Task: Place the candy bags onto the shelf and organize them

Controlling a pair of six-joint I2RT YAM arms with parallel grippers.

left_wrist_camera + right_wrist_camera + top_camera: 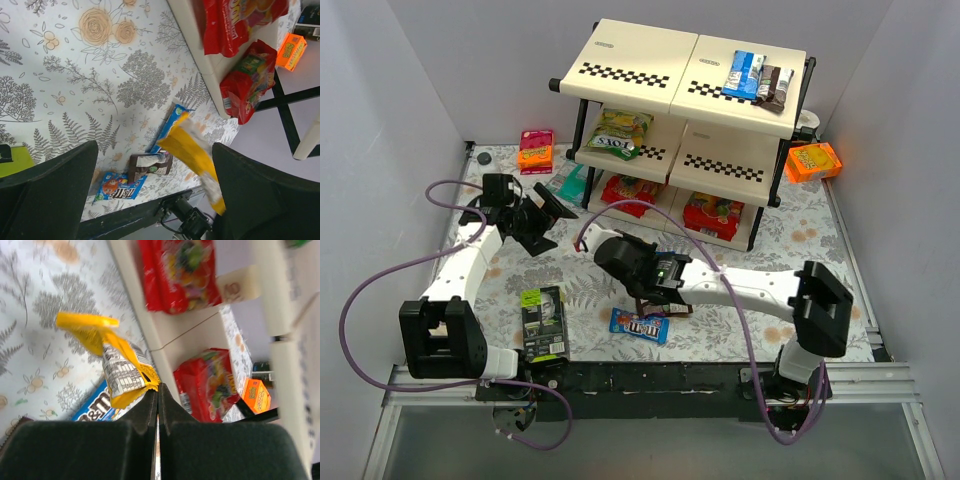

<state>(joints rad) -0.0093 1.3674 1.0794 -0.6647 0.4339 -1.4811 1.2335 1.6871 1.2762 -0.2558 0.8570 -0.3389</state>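
Observation:
My right gripper (158, 387) is shut on the edge of a yellow candy bag (117, 365) and holds it above the table in front of the shelf (680, 75). The top view shows this gripper (612, 252) but hides the bag. My left gripper (553, 224) is open and empty. In its wrist view (155, 150) the yellow bag (192, 150) hangs blurred beyond its jaws. A blue M&M's bag (640, 325) and a brown bag (150, 166) lie on the table. Blue and brown bags (755, 78) lie on the top tier, a green Fox's bag (618, 132) on the middle tier, red bags (713, 213) on the bottom tier.
A teal bag (570, 183) lies by the shelf's left foot. Orange boxes sit at the back left (535, 150) and to the right of the shelf (813, 160). A black-and-green carton (543, 322) lies near the left arm's base. Purple cables loop over the table.

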